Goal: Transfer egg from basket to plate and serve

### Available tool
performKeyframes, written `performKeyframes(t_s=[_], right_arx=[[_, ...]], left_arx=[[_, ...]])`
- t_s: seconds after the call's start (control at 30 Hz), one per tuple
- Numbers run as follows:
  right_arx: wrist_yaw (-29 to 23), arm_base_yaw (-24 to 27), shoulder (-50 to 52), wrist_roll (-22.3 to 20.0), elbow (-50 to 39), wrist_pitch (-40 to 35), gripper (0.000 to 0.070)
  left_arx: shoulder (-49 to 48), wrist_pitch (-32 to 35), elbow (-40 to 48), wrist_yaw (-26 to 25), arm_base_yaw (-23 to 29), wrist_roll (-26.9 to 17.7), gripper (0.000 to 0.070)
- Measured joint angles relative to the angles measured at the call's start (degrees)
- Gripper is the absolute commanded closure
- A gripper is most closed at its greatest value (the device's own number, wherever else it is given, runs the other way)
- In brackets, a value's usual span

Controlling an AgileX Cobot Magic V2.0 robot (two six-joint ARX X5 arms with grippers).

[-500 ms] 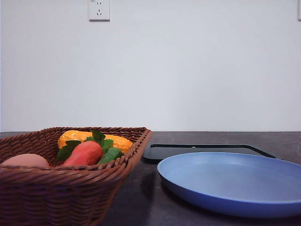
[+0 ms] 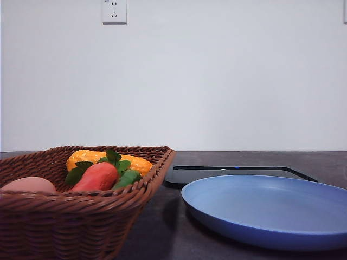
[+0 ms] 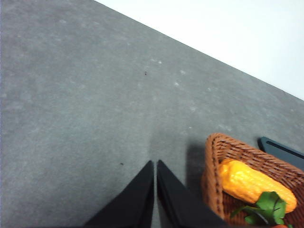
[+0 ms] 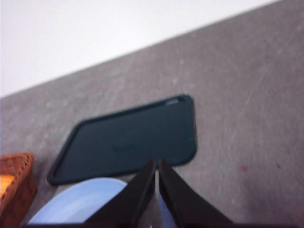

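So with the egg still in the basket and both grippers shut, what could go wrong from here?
1. The egg lies low in the basket behind the braided rim, close to the carrot; a reaching gripper could clip the rim or nudge the carrot instead.
2. The left gripper and right gripper are both shut and must open before any grasp.
3. The plate is shallow, so the smooth oval egg might roll once released.

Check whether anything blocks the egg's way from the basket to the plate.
Only the basket's own wall: the egg sits inside, below the rim, and must be lifted over it. The table between basket and plate looks bare.
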State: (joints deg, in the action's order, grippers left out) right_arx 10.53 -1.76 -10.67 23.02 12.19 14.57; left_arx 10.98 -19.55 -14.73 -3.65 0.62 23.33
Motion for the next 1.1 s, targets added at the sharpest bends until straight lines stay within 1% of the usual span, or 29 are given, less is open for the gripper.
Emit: performKeyframes(t_s=[0.1, 0.17, 0.27, 0.4, 0.5, 0.6, 0.7, 0.77, 0.83, 0.9, 1.1], right_arx=[[0.09, 0.0, -4.94, -0.02, 3.52, 3.15, 0.07], [0.99, 0.0, -8.54, -0.21, 6.09, 4.5, 0.07], [4.01, 0.0, -13.91, -1.67, 9.61, 4.99, 0.07], [8.69, 0.0, -21.34, -3.36, 13.15, 7.78, 0.07], [14.04, 0.0, -27.62, -3.89, 14.7, 9.89, 0.07], [18.79, 0.0, -33.31, -4.67, 15.12, 12.2, 0.07], [19.85, 0.0, -38.17, -5.27, 15.12, 13.92, 0.0699], [19.89, 0.0, -40.86, -5.94, 15.12, 14.95, 0.066], [19.87, 0.0, -43.06, -6.69, 15.12, 15.6, 0.0573], [19.88, 0.0, -44.9, -7.23, 15.12, 15.69, 0.05], [19.1, 0.0, -50.58, -7.89, 15.12, 14.14, 0.0495]], left_arx=[[5.15, -0.06, -3.27, -1.86, 0.0, -0.13, 0.07], [8.8, -0.06, -5.44, -4.19, 0.0, -0.55, 0.07], [14.7, -0.36, -8.4, -8.38, 0.0, -2.13, 0.07], [22.86, -2.28, -11.83, -13.13, 0.0, -5.58, 0.07], [28.94, -4.93, -14.9, -16.48, -0.56, -8.28, 0.07], [33.9, -8.34, -18.52, -19.49, -2.2, -10.55, 0.07], [37.9, -11.12, -21.69, -21.27, -4.1, -12.2, 0.07], [39.57, -11.81, -22.96, -21.82, -5.26, -12.75, 0.069], [40.47, -11.99, -23.65, -21.87, -6.38, -13.21, 0.0665], [40.72, -12.02, -23.93, -21.89, -7.34, -13.38, 0.0621], [40.7, -12.45, -23.99, -21.93, -9.16, -13.51, 0.0426]])
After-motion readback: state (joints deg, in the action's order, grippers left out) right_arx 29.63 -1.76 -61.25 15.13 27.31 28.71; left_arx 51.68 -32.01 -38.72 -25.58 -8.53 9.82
